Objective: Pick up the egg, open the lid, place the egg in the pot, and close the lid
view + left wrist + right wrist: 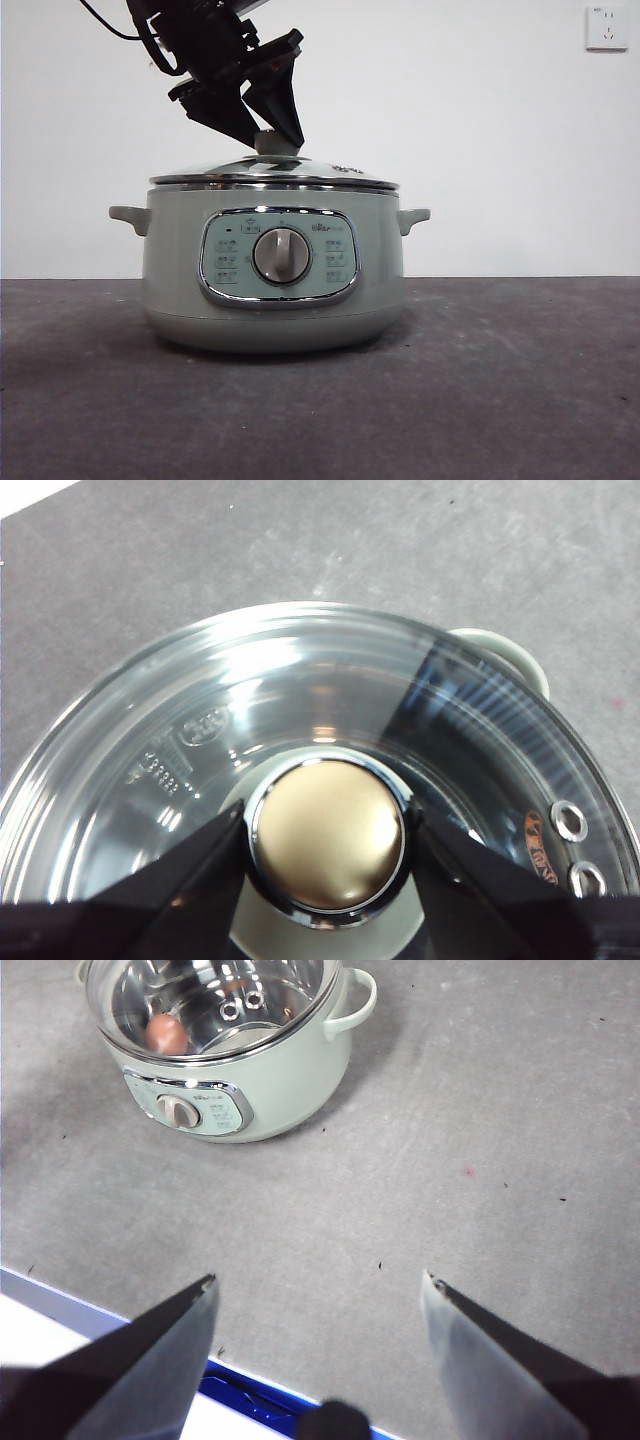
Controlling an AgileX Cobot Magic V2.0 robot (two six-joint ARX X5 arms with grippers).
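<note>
1. Sage-green pot (275,265) stands on the grey table (520,380), its control panel and silver dial (281,256) facing the front camera.
2. Glass lid (274,174) sits on the pot's rim, closed, with its knob (275,143) on top.
3. Left gripper (268,128) comes down from the upper left in the front view; its two black jaws stand one on each side of the knob (327,847). In the left wrist view their tips are at the knob's chrome ring; whether they press it I cannot tell.
4. Through the lid (300,695) that view shows the steel inside of the pot and one side handle (510,655) beyond the rim.
5. Egg (167,1032), reddish-brown, lies inside the pot (262,1080) under the lid, as the right wrist view shows through the glass.
6. Right gripper (318,1285) hangs well apart from the pot, above bare table near its blue-trimmed edge, jaws spread wide and holding nothing.
</note>
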